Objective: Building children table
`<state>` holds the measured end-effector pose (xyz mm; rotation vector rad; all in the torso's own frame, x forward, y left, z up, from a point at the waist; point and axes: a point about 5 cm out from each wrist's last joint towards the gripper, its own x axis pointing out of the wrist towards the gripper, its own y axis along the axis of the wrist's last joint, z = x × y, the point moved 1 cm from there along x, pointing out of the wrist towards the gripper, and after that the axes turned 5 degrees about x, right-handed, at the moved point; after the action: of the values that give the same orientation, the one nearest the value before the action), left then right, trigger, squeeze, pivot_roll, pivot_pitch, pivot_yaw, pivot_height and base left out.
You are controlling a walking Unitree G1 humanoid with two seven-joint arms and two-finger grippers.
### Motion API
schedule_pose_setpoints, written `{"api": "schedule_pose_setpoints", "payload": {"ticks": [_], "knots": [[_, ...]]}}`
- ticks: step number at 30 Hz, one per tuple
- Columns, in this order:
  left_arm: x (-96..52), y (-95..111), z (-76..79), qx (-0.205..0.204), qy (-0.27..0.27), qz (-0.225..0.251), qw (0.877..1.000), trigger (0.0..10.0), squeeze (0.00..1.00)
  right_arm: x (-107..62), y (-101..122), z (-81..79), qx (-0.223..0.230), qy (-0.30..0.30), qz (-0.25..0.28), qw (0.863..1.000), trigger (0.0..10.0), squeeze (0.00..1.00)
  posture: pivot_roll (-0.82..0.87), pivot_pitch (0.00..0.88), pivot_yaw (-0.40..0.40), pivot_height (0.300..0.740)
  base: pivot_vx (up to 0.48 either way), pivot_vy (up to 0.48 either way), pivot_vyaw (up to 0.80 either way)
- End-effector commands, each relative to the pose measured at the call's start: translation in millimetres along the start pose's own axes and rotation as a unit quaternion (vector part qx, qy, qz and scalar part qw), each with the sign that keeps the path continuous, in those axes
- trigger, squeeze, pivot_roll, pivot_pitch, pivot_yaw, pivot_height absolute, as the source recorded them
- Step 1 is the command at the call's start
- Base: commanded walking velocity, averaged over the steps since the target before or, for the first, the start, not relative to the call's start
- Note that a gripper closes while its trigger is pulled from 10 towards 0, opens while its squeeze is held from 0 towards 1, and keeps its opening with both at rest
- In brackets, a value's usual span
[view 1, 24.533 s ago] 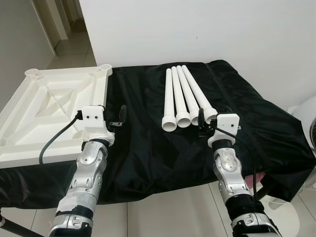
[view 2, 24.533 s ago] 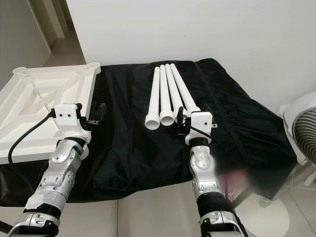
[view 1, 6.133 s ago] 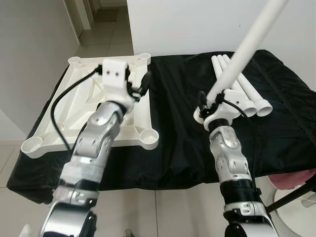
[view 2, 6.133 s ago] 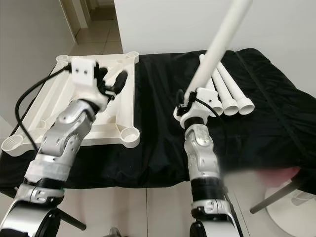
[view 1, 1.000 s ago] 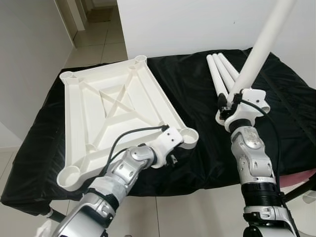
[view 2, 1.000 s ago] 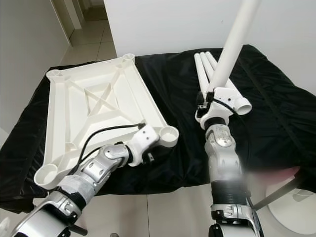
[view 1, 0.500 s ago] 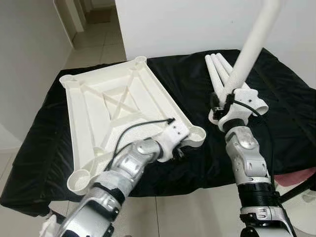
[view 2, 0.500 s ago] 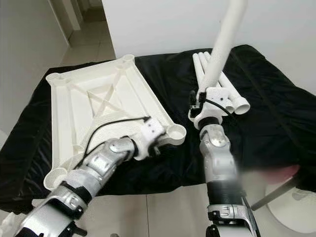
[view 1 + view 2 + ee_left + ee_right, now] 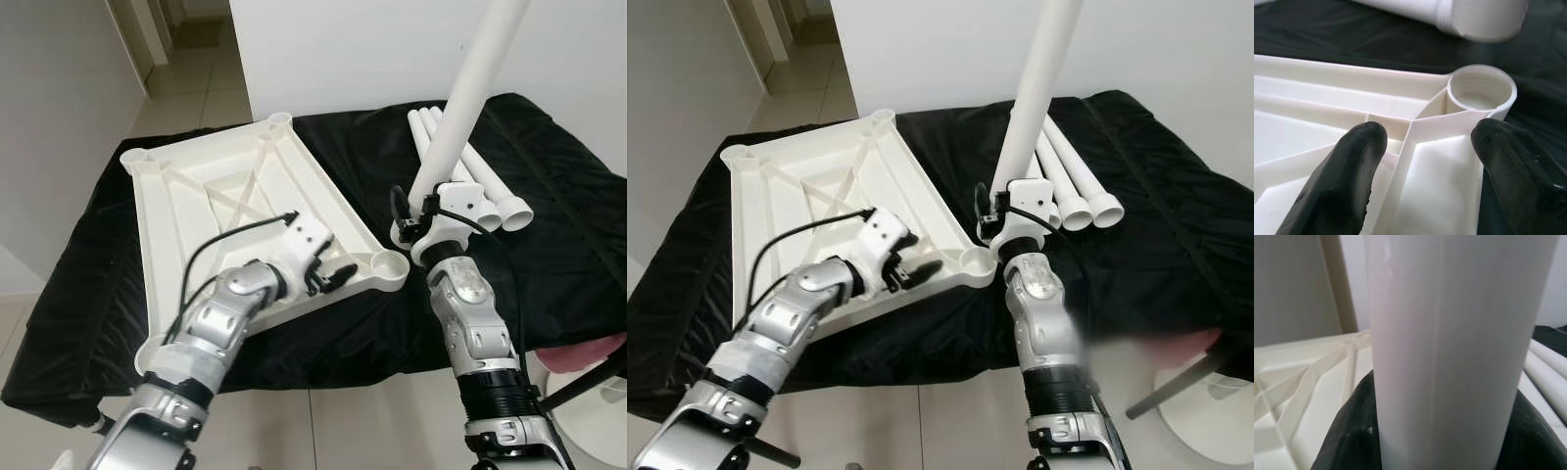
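Note:
The white tabletop (image 9: 196, 206) lies upside down on the black cloth, ribs facing up. My left gripper (image 9: 328, 274) hovers open over its near right corner, with a rib (image 9: 1405, 147) between its spread fingers (image 9: 1352, 161). Just beyond them is the round threaded corner socket (image 9: 1481, 88), also seen as the socket (image 9: 392, 266). My right gripper (image 9: 416, 220) is shut on a white leg (image 9: 470, 88) and holds it almost upright, its lower end close beside that socket. In the right wrist view the leg (image 9: 1449, 333) stands between black fingers (image 9: 1349, 431).
Three more white legs (image 9: 495, 191) lie side by side on the black cloth (image 9: 568, 196) to the right of the held leg. A white wall stands behind the table. Tiled floor runs along the left, and a white round base (image 9: 1215, 411) stands at the lower right.
My left gripper has moved sideways and a little lower at the tabletop's near right corner. The right gripper has carried the upright leg leftward, closer to the corner socket.

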<state>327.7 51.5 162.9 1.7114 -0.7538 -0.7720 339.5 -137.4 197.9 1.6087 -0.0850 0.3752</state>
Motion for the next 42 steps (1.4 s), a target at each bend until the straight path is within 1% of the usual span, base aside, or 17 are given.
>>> {"api": "schedule_pose_setpoints", "payload": {"ticks": [1, 2, 3, 4, 9, 10, 13, 15, 17, 20, 26, 31, 33, 37, 40, 41, 42], "knots": [[-7.1, -0.8, -3.9, -0.011, 0.021, 0.0, 1.0, 10.0, 0.0, -2.4, -6.9, -9.3, -0.001, 0.023, -0.007, 1.0, 10.0, 0.0, -0.06, 0.032, 0.091, 0.74, 0.0, 0.0, 0.0], [-12.1, 1.3, -2.6, -0.025, 0.017, 0.011, 0.999, 10.0, 0.0, -4.7, -10.6, -9.7, -0.004, 0.027, -0.01, 1.0, 10.0, 0.0, -0.06, 0.036, 0.083, 0.74, 0.0, 0.0, 0.0], [-12.1, 1.3, -2.6, -0.025, 0.017, 0.011, 0.999, 10.0, 0.0, -4.7, -10.6, -9.7, -0.004, 0.027, -0.01, 1.0, 10.0, 0.0, -0.06, 0.036, 0.083, 0.74, 0.0, 0.0, 0.0], [-18.1, 1.9, 0.6, -0.043, 0.01, 0.017, 0.999, 10.0, 0.0, -8.6, -18.2, -8.1, -0.013, 0.026, -0.017, 0.999, 10.0, 0.0, -0.06, 0.037, 0.079, 0.74, 0.0, 0.0, 0.0], [-25.3, 1.2, 7.1, -0.044, 0.006, 0.021, 0.999, 10.0, 0.0, -15.3, -30.7, -7.5, -0.013, 0.031, -0.026, 0.999, 10.0, 0.0, -0.06, 0.037, 0.076, 0.74, 0.0, 0.0, 0.0], [-27.4, 0.4, 10.0, -0.041, 0.004, 0.02, 0.999, 10.0, 0.0, -17.6, -36.6, -7.0, -0.018, 0.032, -0.034, 0.999, 10.0, 0.0, -0.05, 0.037, 0.069, 0.74, 0.0, 0.0, 0.0], [-28.9, 0.1, 13.0, -0.038, 0.001, 0.02, 0.999, 10.0, 0.0, -20.3, -42.5, -5.8, -0.02, 0.031, -0.043, 0.998, 10.0, 0.0, -0.05, 0.037, 0.066, 0.74, 0.0, 0.0, 0.0], [-29.9, -1.2, 16.5, -0.037, 0.004, 0.018, 0.999, 10.0, 0.0, -25.7, -55.4, -2.0, -0.02, 0.03, -0.063, 0.997, 10.0, 0.0, -0.05, 0.037, 0.067, 0.74, 0.0, 0.0, 0.0], [-29.9, -1.2, 16.5, -0.037, 0.004, 0.018, 0.999, 10.0, 0.0, -25.7, -55.4, -2.0, -0.02, 0.03, -0.063, 0.997, 10.0, 0.0, -0.05, 0.037, 0.067, 0.74, 0.0, 0.0, 0.0], [-31.2, -0.8, 17.7, -0.043, 0.007, 0.016, 0.999, 10.0, 0.0, -28.4, -62.6, 0.4, -0.026, 0.034, -0.07, 0.997, 10.0, 0.0, -0.05, 0.036, 0.069, 0.74, 0.0, 0.0, 0.0], [-32.1, -0.6, 16.8, -0.048, 0.01, 0.014, 0.999, 10.0, 0.0, -28.2, -67.5, 0.7, -0.035, 0.045, -0.069, 0.996, 10.0, 0.0, -0.05, 0.037, 0.072, 0.74, 0.0, 0.0, 0.0], [-32.8, 0.5, 15.1, -0.052, 0.014, 0.013, 0.998, 10.0, 0.0, -22.7, -73.0, -0.3, -0.036, 0.048, -0.076, 0.995, 10.0, 0.0, -0.05, 0.038, 0.076, 0.74, 0.0, 0.0, 0.0], [-33.4, 1.2, 14.6, -0.052, 0.016, 0.012, 0.998, 10.0, 0.0, -17.3, -75.6, -2.7, -0.024, 0.049, -0.08, 0.995, 10.0, 0.0, -0.05, 0.038, 0.071, 0.74, 0.0, 0.0, 0.0], [-33.9, 2.0, 14.1, -0.053, 0.02, 0.012, 0.998, 10.0, 0.0, -13.4, -78.5, -5.5, -0.014, 0.049, -0.084, 0.995, 10.0, 0.0, -0.04, 0.038, 0.069, 0.74, 0.0, 0.0, 0.0], [-34.8, 2.4, 13.2, -0.052, 0.023, 0.011, 0.998, 10.0, 0.0, -13.8, -81.7, -8.2, -0.014, 0.056, -0.089, 0.994, 10.0, 0.0, -0.04, 0.038, 0.065, 0.74, 0.0, 0.0, 0.0], [-35.5, 2.8, 12.5, -0.053, 0.025, 0.01, 0.998, 10.0, 0.0, -15.0, -83.7, -10.4, -0.023, 0.068, -0.089, 0.993, 10.0, 0.0, -0.03, 0.038, 0.063, 0.74, 0.0, 0.0, 0.0], [-35.5, 2.8, 12.5, -0.053, 0.025, 0.01, 0.998, 10.0, 0.0, -15.0, -83.7, -10.4, -0.023, 0.068, -0.089, 0.993, 10.0, 0.0, -0.03, 0.038, 0.063, 0.74, 0.0, 0.0, 0.0]]}}
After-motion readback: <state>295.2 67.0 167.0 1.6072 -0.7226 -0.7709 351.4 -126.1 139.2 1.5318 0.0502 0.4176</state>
